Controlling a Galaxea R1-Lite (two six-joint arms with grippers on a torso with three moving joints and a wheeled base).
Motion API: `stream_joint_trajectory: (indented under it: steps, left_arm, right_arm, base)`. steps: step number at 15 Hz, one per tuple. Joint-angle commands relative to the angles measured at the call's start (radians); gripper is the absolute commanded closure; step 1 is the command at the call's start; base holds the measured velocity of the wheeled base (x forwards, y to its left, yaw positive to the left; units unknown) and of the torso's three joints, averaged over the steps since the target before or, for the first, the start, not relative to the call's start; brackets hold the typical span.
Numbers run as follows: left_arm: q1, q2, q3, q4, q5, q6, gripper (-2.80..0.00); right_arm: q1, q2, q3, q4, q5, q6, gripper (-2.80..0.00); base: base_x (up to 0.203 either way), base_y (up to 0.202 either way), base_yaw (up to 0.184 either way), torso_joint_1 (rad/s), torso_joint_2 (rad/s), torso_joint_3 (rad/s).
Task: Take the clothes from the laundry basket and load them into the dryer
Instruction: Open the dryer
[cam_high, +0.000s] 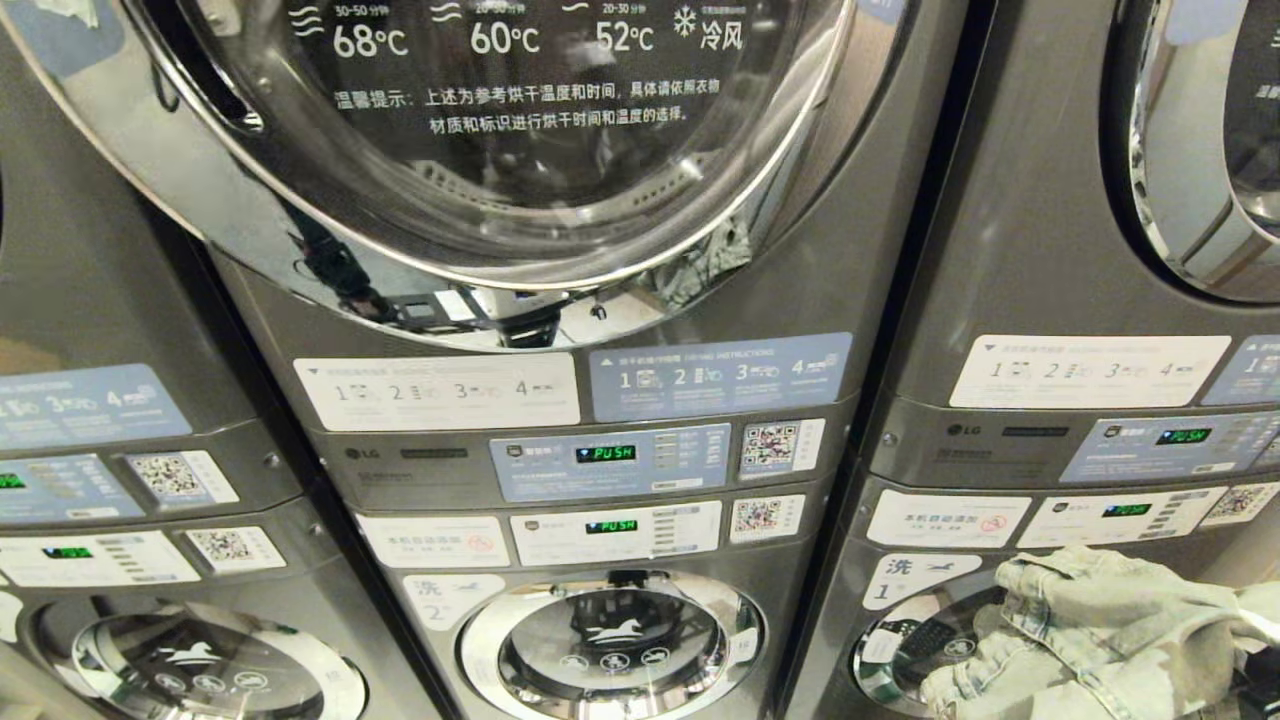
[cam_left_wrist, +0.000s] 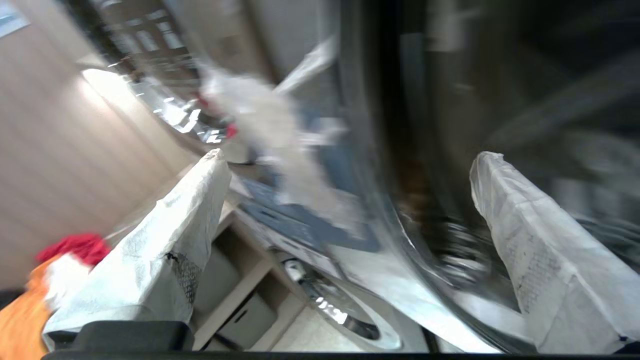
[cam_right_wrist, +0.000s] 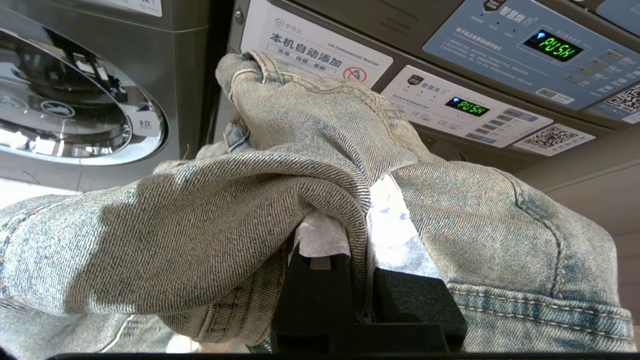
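Grey steel is filling my head view: I am facing a stacked unit whose upper dryer (cam_high: 620, 300) has its round glass door (cam_high: 480, 130) swung open, the chrome rim curving down to the instruction stickers and the control panels (cam_high: 610, 462) below. A matching stack (cam_high: 1100, 300) is standing just to the right, with only a dark narrow gap between the two, and another is crowding in on the left, so I am getting little side room here. A lower washer door (cam_high: 610, 640) is showing near the bottom centre.

Low on the right, a pale washed denim garment (cam_high: 1090, 630) is hanging in front of the right stack's lower door. In the right wrist view I am seeing the right gripper (cam_right_wrist: 357, 240) with its jaws clenched on a fold of that denim garment (cam_right_wrist: 280, 200); white-wrapped fingers (cam_right_wrist: 320, 240) are peeking out between the folds, and cloth is draping over both sides of it, close before the panel with the green display (cam_right_wrist: 467, 107).

My left gripper (cam_left_wrist: 350, 210) is staying outside the head view. Its wrist view is blurred, but the jaws are standing wide apart and holding nothing, the white-covered fingers (cam_left_wrist: 175, 240) flanking a chrome door rim (cam_left_wrist: 400, 240). Red and orange cloth (cam_left_wrist: 55, 270) is showing beyond one finger.
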Motion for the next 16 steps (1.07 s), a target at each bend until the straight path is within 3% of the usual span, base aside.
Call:
stream_joint_trajectory:
  steps: [1, 4, 7, 11, 16]
  left_arm:
    - [-0.098, -0.034, 0.020, -0.001, 0.024, 0.006, -2.80]
    - [-0.255, -0.029, 0.028, -0.019, 0.037, -0.008, -2.80]
    - [-0.359, 0.000, 0.029, -0.137, 0.036, -0.012, -2.80]
    - [-0.592, -0.058, 0.022, -0.170, 0.025, 0.001, -2.80]
    - [-0.625, -0.279, 0.041, -0.190, 0.038, 0.044, -2.80]
  right_arm:
    - [0.000, -0.001, 0.006, -0.003, -0.001, -0.003, 0.00]
    - [0.000, -0.001, 0.008, -0.003, -0.001, -0.004, 0.00]
    - [0.000, 0.001, 0.009, -0.002, -0.001, -0.003, 0.00]
    - [0.000, 0.007, 0.020, -0.002, -0.001, -0.004, 0.00]
    - [0.003, 0.016, 0.028, -0.002, 0.000, -0.012, 0.00]
  base:
    - [0.000, 0.000, 0.000, 0.000, 0.00, 0.000]
    - [0.000, 0.000, 0.000, 0.000, 0.00, 0.000]
    - [0.000, 0.000, 0.000, 0.000, 0.00, 0.000]
    - [0.000, 0.000, 0.000, 0.000, 0.00, 0.000]
    - [0.000, 0.000, 0.000, 0.000, 0.00, 0.000]
